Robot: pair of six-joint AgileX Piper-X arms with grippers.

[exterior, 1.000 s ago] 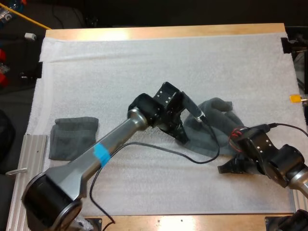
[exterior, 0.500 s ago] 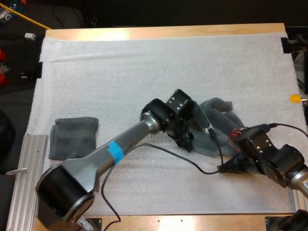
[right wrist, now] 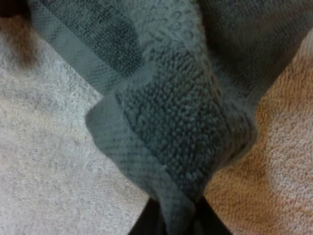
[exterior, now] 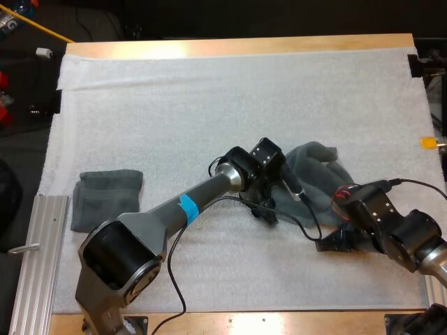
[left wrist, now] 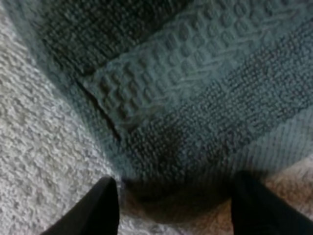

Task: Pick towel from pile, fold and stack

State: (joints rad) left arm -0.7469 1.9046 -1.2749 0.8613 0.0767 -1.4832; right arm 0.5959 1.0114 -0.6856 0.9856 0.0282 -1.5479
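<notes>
- Left pincer (left wrist: 178, 200) spread wide over the crumpled dark grey-green towel (exterior: 318, 171), at its left edge.
- Right pincer (right wrist: 177, 221) pinching that towel's near fold.

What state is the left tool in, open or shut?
Open: on the left tool, the fingers stand apart at the crumpled towel.

Colour-wise: the crumpled towel (exterior: 318, 167) is a dark grey-green, loopy terry all over with a paler woven band of little raised ridges along the hem. The folded towel (exterior: 108, 199) is that same dark grey-green. The mat (exterior: 209, 105) is white with a pebbly grain, and the worktop (exterior: 244, 47) is light wood. My left end effector (left wrist: 178, 210) has plain black fingers (left wrist: 105, 208).
</notes>
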